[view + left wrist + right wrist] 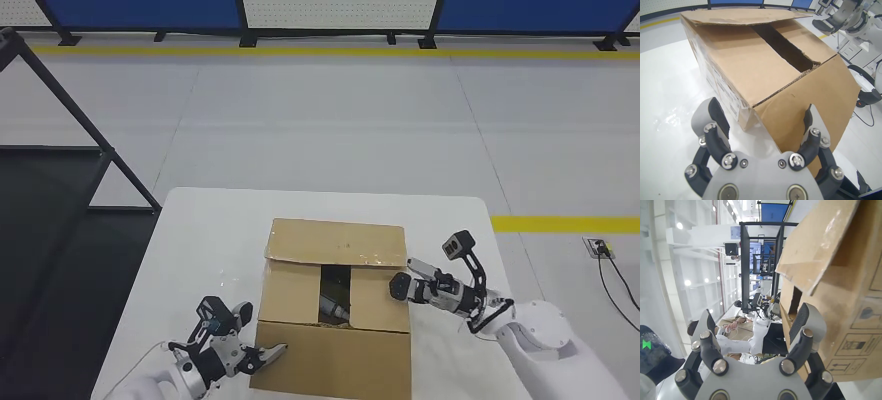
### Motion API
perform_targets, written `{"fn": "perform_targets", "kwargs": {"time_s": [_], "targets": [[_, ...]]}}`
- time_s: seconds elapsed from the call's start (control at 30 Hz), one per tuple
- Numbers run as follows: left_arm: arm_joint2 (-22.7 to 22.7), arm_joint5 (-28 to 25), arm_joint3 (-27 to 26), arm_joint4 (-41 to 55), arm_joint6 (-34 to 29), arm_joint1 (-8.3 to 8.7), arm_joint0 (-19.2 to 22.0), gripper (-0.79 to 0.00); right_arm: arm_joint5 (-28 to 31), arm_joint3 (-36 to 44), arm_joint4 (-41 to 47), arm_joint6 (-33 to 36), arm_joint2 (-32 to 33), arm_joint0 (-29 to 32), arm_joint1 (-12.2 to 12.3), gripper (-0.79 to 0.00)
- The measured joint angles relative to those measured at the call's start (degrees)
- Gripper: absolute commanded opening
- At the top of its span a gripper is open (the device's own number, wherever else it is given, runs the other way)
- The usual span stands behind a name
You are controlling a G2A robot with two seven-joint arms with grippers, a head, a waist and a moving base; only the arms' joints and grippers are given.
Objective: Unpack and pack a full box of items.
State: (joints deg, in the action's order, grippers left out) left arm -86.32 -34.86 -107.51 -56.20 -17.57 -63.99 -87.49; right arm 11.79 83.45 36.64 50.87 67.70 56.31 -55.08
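Note:
A brown cardboard box (296,295) stands in the middle of the white table (200,230). Its two side flaps lie nearly flat with a dark gap (335,298) between them, where some packed items show dimly. The far flap (335,243) is slightly raised and the near flap (330,362) slopes outward. My left gripper (260,333) is open at the box's near left corner (753,106), one of its fingers (811,121) against the near flap. My right gripper (398,287) is open beside the box's right side (838,306), level with the top edge, holding nothing.
Bare white table surface (668,94) lies left of the box and behind it. A black frame (90,160) stands off the table's left. A yellow floor line (565,224) runs on the right.

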Motion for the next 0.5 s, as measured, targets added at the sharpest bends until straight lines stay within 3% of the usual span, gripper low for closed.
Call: {"fn": "perform_targets", "kwargs": {"time_s": [0.5], "targets": [[0.2, 0.6, -0.2, -0.4, 2.3, 0.3, -1.0, 0.0, 2.4, 0.6, -2.1, -11.5, -0.5, -1.8, -1.8, 0.0]]}}
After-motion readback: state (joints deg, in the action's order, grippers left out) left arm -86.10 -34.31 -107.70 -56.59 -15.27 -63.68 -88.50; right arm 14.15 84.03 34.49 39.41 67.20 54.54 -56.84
